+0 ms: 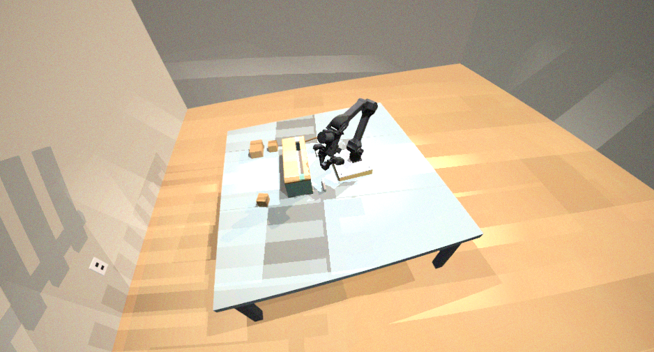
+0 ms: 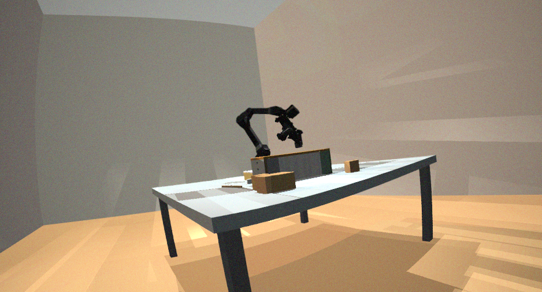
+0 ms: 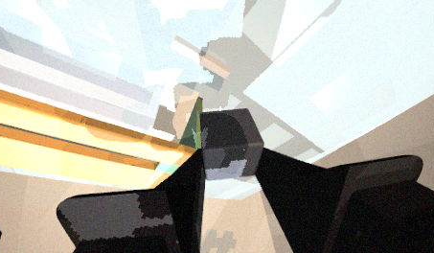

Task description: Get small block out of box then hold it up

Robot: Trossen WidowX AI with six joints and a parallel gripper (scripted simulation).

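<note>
The small dark block [image 3: 232, 141] sits between the two black fingertips in the wrist view. My gripper [image 3: 225, 151] [image 1: 325, 164] [image 2: 299, 143] is shut on it, in the air. The box [image 1: 289, 162] [image 2: 303, 165] [image 3: 40, 117] stands upright on the table [image 1: 388, 212] [image 2: 379, 166], with a yellow-orange top and a dark green end. The gripper is on the arm's side of the box, and it shows higher than the box top in the exterior view. The block is too small and dark to make out in the top and exterior views.
Wooden blocks [image 1: 256, 148] [image 1: 272, 146] [image 1: 262, 200] stand on the box's far side from the arm. A thin brown stick [image 1: 311, 139] [image 2: 231, 186] lies near one end of the box. A small pale bar [image 3: 200, 57] lies on the table. The arm's base plate [image 1: 354, 172] is near the gripper.
</note>
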